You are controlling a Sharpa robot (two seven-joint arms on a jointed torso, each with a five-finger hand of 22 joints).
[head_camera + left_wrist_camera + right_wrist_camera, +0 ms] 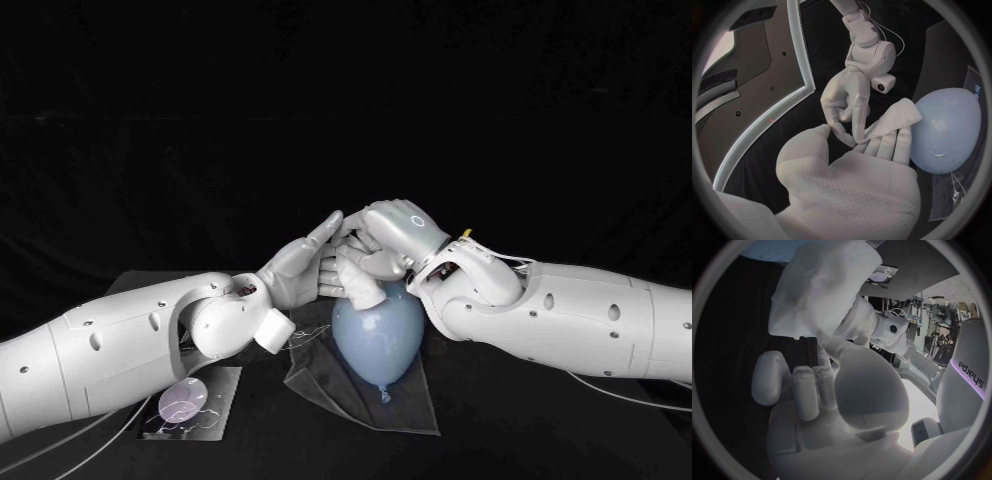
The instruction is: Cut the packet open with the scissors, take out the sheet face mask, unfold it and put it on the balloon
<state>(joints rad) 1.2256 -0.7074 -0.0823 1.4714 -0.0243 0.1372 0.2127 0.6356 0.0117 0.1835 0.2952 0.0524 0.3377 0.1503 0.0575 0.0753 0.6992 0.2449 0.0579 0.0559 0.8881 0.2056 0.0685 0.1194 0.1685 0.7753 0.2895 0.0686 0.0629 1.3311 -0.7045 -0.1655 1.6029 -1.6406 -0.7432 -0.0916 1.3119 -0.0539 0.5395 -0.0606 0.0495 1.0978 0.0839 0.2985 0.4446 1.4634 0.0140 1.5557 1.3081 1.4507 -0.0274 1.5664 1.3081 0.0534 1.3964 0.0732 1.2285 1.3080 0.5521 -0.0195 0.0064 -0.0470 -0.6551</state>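
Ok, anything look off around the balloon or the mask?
Nothing spilled or visibly damaged. The sheet mask is folded up, pinched by the right hand against the fingers of the left hand, beside the balloon, not on it.

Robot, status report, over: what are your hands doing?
Left hand and right hand raised together, fingers holding the folded sheet mask. Balloon bare, close by. Nothing in the way.

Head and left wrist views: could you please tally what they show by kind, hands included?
Silver robot hands: 2 (left hand, right hand)
Pale blue rubber balloon: 1
White folded sheet face mask: 1
Dark see-through sheet under the balloon: 1
Flat pale item with lilac disc: 1
Total: 6
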